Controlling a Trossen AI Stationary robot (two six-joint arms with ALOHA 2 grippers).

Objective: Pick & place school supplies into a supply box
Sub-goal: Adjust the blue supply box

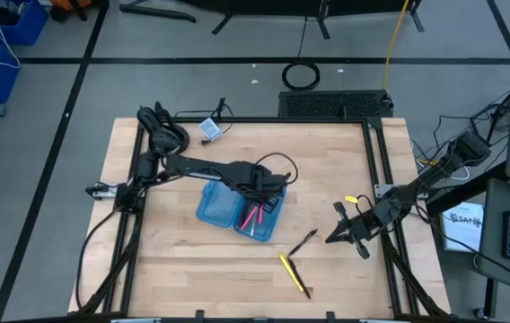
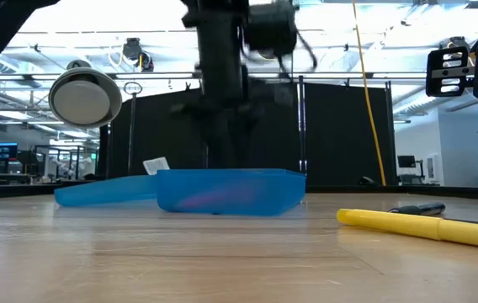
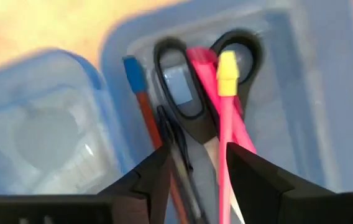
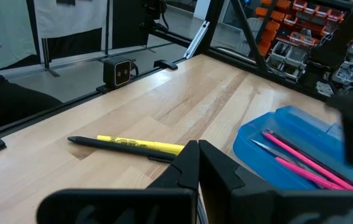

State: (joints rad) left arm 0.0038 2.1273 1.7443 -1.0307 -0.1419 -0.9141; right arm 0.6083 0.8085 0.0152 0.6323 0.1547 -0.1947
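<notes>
Nearest the front edge of the wooden table (image 1: 174,260), a yellow pen (image 1: 294,274) lies on the bare wood, right of centre, with a black pen (image 1: 303,241) just beyond it, their near ends close together. To the right of these, the right gripper (image 1: 338,235) hangs low over the table with its two fingers pressed together, holding nothing. In the middle of the table sits the supply box (image 1: 215,205), a translucent blue hinged case lying open with its two shallow halves side by side. The right-hand half holds the school supplies: black-handled scissors (image 3: 192,93), pink pens (image 3: 223,134), one with a yellow cap, a pencil with a blue end (image 3: 140,93) and a thin black pen (image 3: 176,149). The left gripper (image 1: 268,193) hovers directly over that half, its fingers (image 3: 148,180) parted on either side of the supplies and gripping none of them. Farther off, at the table's far left, the left arm's base stands among black cables (image 1: 161,130).
</notes>
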